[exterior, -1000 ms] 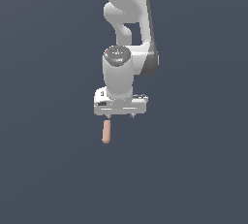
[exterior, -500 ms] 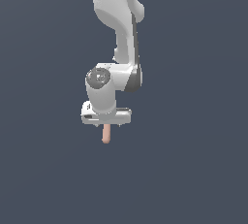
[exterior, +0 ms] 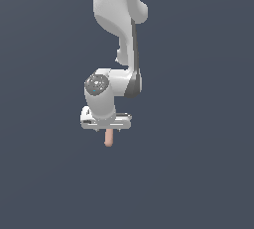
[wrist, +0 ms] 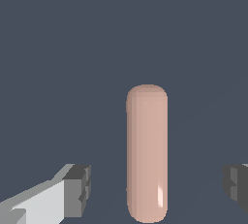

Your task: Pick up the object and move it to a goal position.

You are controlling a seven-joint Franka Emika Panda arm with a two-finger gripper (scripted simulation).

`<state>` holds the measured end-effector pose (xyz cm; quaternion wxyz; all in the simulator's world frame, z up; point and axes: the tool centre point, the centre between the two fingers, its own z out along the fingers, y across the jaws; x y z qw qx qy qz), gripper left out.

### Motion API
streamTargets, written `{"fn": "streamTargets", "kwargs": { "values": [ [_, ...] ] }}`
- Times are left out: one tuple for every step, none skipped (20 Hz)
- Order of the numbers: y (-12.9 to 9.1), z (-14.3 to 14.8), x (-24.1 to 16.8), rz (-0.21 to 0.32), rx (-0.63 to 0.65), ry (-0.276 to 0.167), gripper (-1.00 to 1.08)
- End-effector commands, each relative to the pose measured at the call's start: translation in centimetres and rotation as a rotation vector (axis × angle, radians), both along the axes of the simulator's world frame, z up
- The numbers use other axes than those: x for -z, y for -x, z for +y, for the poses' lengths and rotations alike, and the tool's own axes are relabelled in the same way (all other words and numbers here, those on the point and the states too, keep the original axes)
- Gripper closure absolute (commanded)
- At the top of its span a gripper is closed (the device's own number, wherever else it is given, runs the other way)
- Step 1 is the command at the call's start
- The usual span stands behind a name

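No readable text, labels or numbers

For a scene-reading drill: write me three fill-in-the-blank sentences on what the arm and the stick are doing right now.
1. The pincer is ____, its fingertips standing clear of the stick on both sides.
2. The colour of the stick is salmon ____.
3. In the exterior view, the stick shows just ____ the pincer.

Missing words: open; pink; below
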<state>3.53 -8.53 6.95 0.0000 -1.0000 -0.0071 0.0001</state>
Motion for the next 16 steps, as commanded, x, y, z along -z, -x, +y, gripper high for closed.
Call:
{"fn": "streamTargets", "kwargs": {
  "values": [
    [0.0,0.0,0.4,0.001,0.0,0.0,-0.92],
    [0.0,0.0,0.8,0.001,0.0,0.0,-0.92],
    [0.0,0.0,1.2,0.001,0.0,0.0,-0.92],
    [0.0,0.0,1.6,0.001,0.0,0.0,-0.92],
    [0.1,0.0,2.1,0.001,0.0,0.0,-0.92],
    [0.1,0.0,2.7,0.001,0.0,0.0,-0.92],
    [0.1,-0.1,3.3,0.001,0.0,0.0,-0.92],
    [0.1,0.0,3.7,0.0,-0.001,0.0,-0.92],
    [0.1,0.0,4.1,0.0,-0.001,0.0,-0.92],
    [0.1,0.0,4.5,0.0,-0.001,0.0,-0.92],
    [0.1,0.0,4.7,0.0,-0.001,0.0,-0.92],
    [0.1,-0.1,4.9,0.0,-0.001,0.0,-0.92],
    [0.0,-0.1,5.0,0.0,-0.001,0.0,-0.92],
    [0.0,-0.1,5.0,0.0,-0.001,0.0,-0.92],
    [0.0,-0.1,5.0,0.0,-0.001,0.0,-0.92],
    [0.0,-0.1,5.0,0.0,-0.001,0.0,1.08]
  ]
}}
